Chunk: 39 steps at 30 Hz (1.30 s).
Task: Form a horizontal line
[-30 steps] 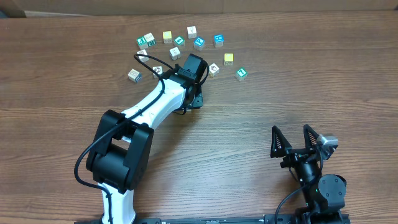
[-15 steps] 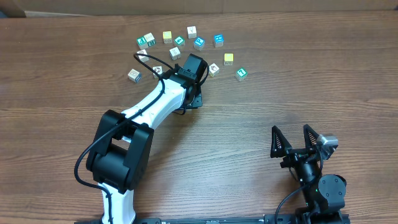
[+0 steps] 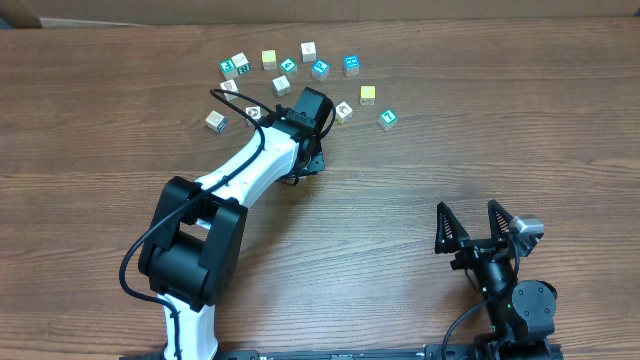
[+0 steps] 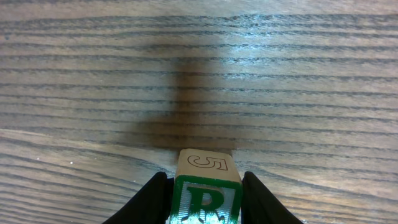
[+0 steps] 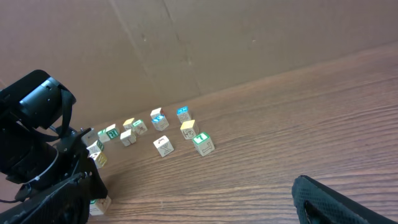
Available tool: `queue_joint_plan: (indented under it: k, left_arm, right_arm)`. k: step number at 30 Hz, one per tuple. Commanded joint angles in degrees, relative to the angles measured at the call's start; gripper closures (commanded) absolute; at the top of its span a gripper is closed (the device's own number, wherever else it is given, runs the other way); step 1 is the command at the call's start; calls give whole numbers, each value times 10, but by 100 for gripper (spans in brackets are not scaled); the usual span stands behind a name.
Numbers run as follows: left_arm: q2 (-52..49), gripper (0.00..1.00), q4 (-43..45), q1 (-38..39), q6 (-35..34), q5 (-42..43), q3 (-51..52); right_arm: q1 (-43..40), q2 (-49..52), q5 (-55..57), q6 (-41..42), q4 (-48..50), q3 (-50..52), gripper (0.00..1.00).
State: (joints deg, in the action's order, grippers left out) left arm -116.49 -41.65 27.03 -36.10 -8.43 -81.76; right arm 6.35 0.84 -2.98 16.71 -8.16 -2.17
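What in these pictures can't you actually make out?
1. R cube: hidden under the left arm overhead; bottom cut off by the left wrist view's edge.
2. Loose cubes' pictures: too small overhead, blurred in the right wrist view.
3. Right fingers: mostly cut off in their own view.

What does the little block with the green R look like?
The R block is a small wooden-looking cube, upright. Its front face is white with a green border and green R; its tan top shows an outlined 5. The left claw pinches it, one black finger touching each side, over the wood-grain table. Its bottom is out of view.
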Motion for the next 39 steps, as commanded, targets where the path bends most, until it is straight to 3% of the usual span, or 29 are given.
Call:
queue_joint_plan:
  k: [1,9,19,35,39]
  left_arm:
    - [-9,68,-2,3,-27,-10,-8]
    - [-9,63,2,3,-27,-11,-8]
    - [-9,69,12,3,-24,-12,-8]
    - [-9,68,16,3,-20,-12,-8]
    - [-9,57,16,3,-20,-12,-8]
  right_arm:
    - [-4,-7,-1,2,4,2,0]
    - [-4,-7,-2,2,4,2,0]
    - [-4,-7,-2,2,4,2,0]
    - [-4,-7,-2,2,4,2,0]
    - [-4,-7,-2,2,4,2,0]
